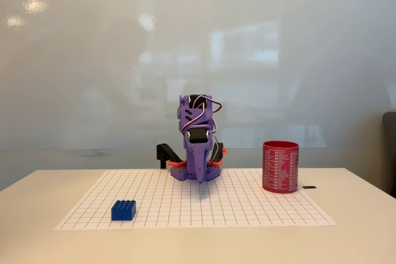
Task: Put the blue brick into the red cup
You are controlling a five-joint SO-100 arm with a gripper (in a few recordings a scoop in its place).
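Note:
The blue brick (124,209) lies studs up near the front left corner of the white grid sheet (247,205). Upright at the sheet's right back stands the red cup (280,166), its sides covered in small white print. The purple arm is folded at the back middle of the sheet, with its gripper (200,177) pointing down at the sheet, far from both the brick and the cup. The fingers look closed together with nothing between them.
A small black piece (309,187) lies on the table just right of the cup. The arm's base (185,168) with a black and orange clamp sits behind the sheet. A white wall stands behind the pale table (359,233).

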